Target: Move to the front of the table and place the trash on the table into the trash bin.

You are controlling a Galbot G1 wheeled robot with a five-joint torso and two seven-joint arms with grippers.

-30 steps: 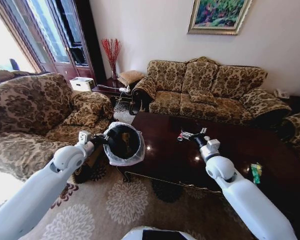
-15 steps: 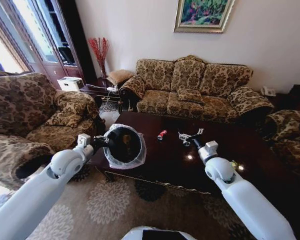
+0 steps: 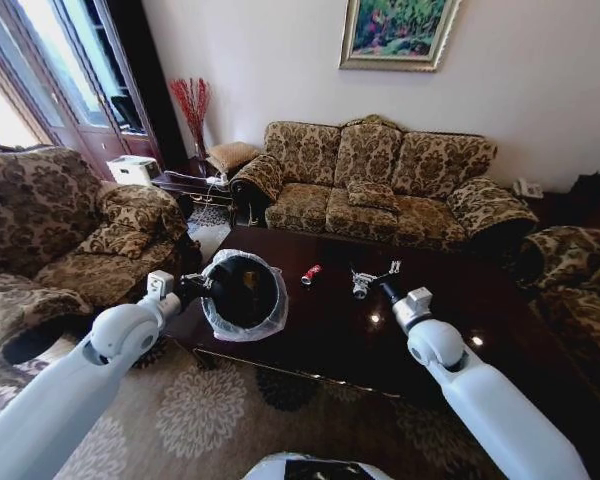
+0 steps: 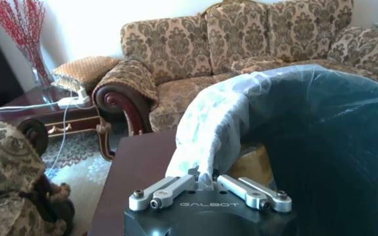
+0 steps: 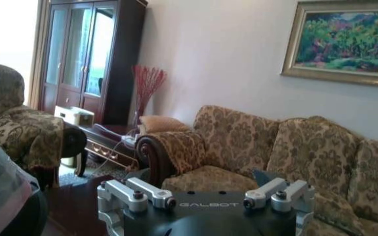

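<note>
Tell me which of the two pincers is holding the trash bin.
The left pincer: it is shut on the trash bin's bag-lined rim. The right pincer is open and empty above the table, near the small red can.

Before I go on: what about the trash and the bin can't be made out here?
- Bin inside: dark in head view, so its contents can't be told; left gripper is shut on its liner.
- Table near the right gripper: partly covered by the arm; far right edge dark.
</note>
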